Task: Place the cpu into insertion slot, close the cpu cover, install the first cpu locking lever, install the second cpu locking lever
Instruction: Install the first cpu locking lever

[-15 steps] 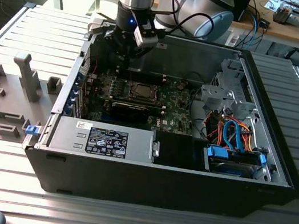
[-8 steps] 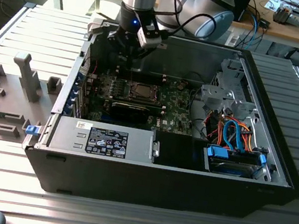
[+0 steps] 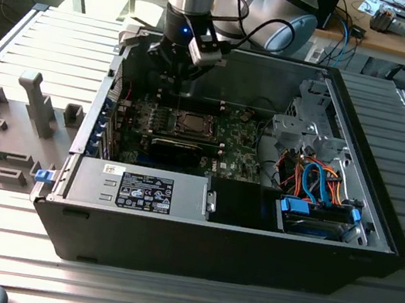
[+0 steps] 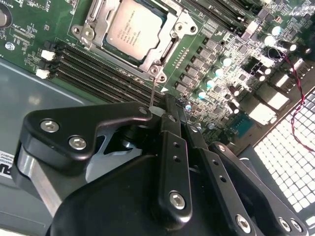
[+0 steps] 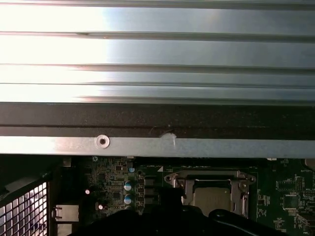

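Observation:
The cpu (image 4: 135, 29) lies flat in its socket on the green motherboard, silver top up; it also shows as cpu (image 3: 189, 123) and cpu (image 5: 211, 197). The cpu cover (image 4: 183, 25), a silver frame, is down around it. A thin wire locking lever (image 4: 152, 91) runs from the socket's corner to my gripper (image 4: 176, 105), whose black fingers are shut together right beside the lever's end; I cannot tell whether they touch it. In the exterior view my gripper (image 3: 172, 83) hangs inside the open computer case, just behind the socket.
Black memory slots (image 4: 98, 69) lie beside the socket. A black card (image 3: 179, 147), a power supply (image 3: 141, 190) and orange and blue cables (image 3: 315, 179) fill the case. The case's metal wall (image 5: 157, 146) is close behind the gripper. Grey fixtures (image 3: 38, 103) stand at the exterior view's left.

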Tool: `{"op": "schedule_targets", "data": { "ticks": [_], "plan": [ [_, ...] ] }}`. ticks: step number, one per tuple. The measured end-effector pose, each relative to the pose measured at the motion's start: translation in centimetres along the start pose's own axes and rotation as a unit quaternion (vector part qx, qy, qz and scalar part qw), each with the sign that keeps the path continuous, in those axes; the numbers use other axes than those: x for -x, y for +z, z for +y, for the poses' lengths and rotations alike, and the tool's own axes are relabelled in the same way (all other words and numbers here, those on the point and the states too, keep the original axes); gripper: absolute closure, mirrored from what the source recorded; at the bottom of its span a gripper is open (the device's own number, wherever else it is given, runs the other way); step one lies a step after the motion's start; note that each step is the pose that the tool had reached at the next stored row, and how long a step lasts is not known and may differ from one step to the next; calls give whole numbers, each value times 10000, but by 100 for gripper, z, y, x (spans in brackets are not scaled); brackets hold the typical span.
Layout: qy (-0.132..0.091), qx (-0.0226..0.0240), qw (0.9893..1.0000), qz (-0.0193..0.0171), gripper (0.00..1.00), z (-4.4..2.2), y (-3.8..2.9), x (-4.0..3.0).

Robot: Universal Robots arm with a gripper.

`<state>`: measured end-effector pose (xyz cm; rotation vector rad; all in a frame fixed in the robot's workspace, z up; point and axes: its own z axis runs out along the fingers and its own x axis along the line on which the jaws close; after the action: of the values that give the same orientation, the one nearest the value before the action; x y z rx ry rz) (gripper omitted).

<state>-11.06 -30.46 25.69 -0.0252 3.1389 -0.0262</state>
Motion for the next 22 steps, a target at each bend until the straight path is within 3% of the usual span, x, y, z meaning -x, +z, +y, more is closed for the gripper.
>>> {"op": "schedule_targets", "data": {
  "ticks": [22],
  "plan": [
    [0, 0, 10000, 0, 89, 0, 3, 84]
  ]
}}
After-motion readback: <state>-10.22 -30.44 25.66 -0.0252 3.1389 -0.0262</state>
